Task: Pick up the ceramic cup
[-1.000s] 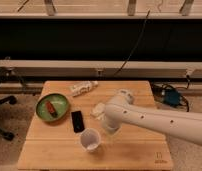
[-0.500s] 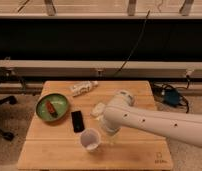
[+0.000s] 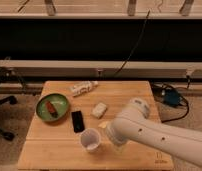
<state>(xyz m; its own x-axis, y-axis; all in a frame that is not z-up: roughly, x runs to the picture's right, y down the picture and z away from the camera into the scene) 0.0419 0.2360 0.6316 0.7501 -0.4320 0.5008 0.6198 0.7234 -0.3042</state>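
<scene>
The ceramic cup (image 3: 90,139) is small, white and round, standing upright on the wooden table (image 3: 54,150) near its front middle. My white arm reaches in from the right. My gripper (image 3: 108,131) is at the end of the arm, right beside the cup's right side. The arm's wrist hides most of the gripper.
A green plate (image 3: 52,107) with a red item lies at the left. A black rectangular object (image 3: 77,121) lies just behind the cup. A small white block (image 3: 99,109) sits mid-table and a crumpled white bottle (image 3: 83,88) lies at the back. A blue device (image 3: 172,98) sits on the floor at the right.
My arm has shifted slightly up and toward the right and front, bringing the gripper a little farther from the cup's right side. The cup has stayed in place.
</scene>
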